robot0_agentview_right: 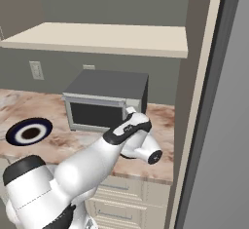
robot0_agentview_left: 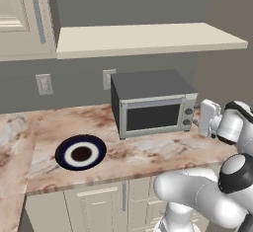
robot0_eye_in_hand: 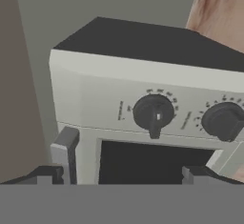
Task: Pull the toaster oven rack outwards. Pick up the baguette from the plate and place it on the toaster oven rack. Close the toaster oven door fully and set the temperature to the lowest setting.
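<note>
The toaster oven stands at the back of the marble counter, and its door is shut against the front. The rack is hidden behind the dark glass. Left of the oven lies the plate, also seen at the far left of the right base view, with nothing on it. The baguette is out of view. My gripper hovers just right of the oven front, level with the knob panel. In the rolled hand view the gripper is open, its fingertips wide apart and pointing at two dark knobs, touching neither.
A cream shelf hangs above the oven. Wall outlets sit behind the counter. A tall brown side panel closes off the counter's right end. Cabinet drawers run below the counter's front edge.
</note>
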